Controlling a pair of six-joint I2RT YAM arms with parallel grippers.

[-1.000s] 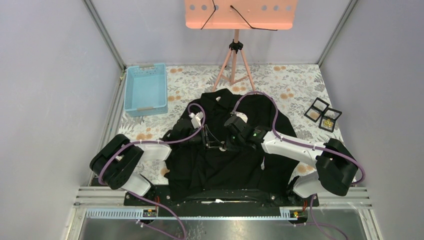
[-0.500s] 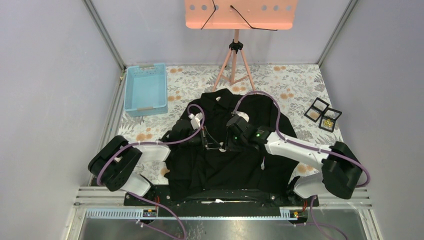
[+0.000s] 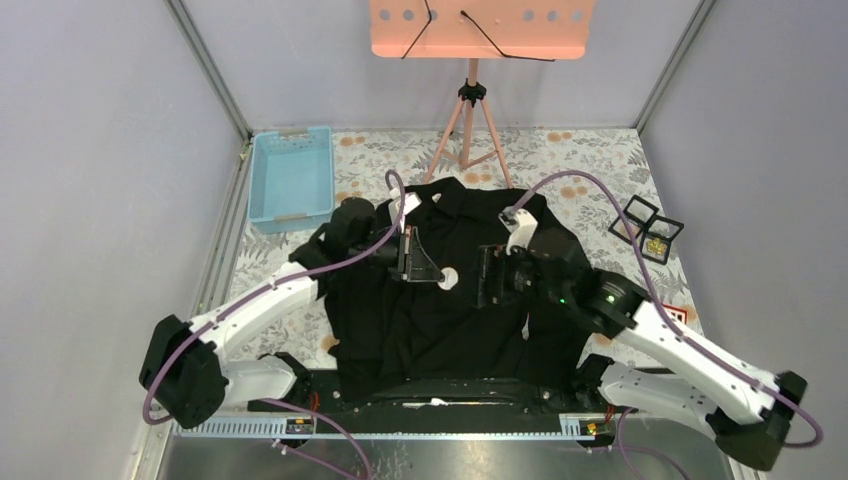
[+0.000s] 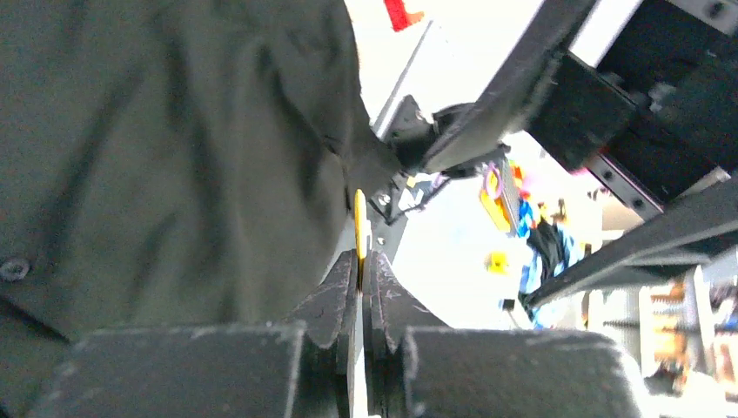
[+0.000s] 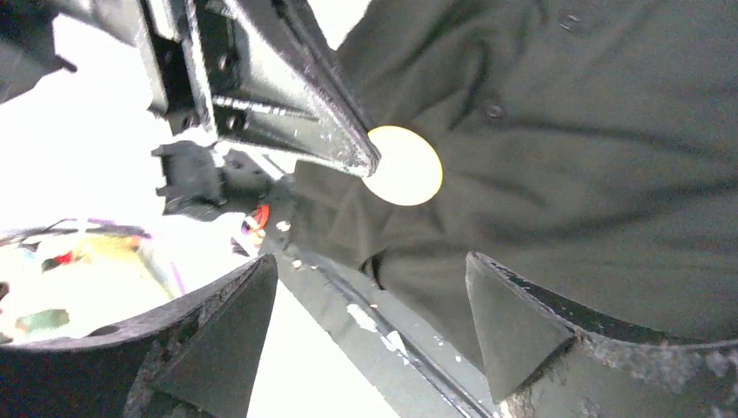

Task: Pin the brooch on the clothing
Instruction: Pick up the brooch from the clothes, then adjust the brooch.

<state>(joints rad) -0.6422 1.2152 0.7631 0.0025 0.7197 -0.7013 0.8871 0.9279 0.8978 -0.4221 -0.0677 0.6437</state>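
- Black shirt (image 3: pixel 450 320), top view: it lies spread on the floral tabletop (image 3: pixel 590 160), collar toward the far side, hem at the near edge by the arm bases.
- Top view: the left arm (image 3: pixel 270 300) reaches in from the left across the shirt's chest. The left jaws are together on a small pale round brooch (image 3: pixel 447 280), which sits over the middle of the shirt front.
- Top view: the right arm (image 3: pixel 650 325) comes in from the right. The right jaws stand apart just right of the brooch, facing it, with nothing between them.
- Top view, surroundings: a blue basket (image 3: pixel 292 178) sits at the far left of the tabletop. An orange stand (image 3: pixel 470 110) on a tripod is beyond the collar. Two small black-framed boxes (image 3: pixel 646 230) lie near the right edge.
- Left wrist view: the left fingers (image 4: pixel 335 300) are pressed together on the brooch (image 4: pixel 359 222), seen edge-on as a thin yellow strip.
- Left wrist view: shirt fabric fills the left side, and a fold lies just beside the brooch's edge. Contact between the two cannot be told. One button (image 4: pixel 15 267) shows at the far left.
- Right wrist view: the right fingers (image 5: pixel 222 335) are wide apart and empty.
- Right wrist view: beyond them the brooch (image 5: pixel 402 165) shows face-on as a pale yellow disc, with the tip of the left jaws at its left rim. Shirt fabric lies behind it.
- Whether the brooch is fastened to the cloth cannot be told.
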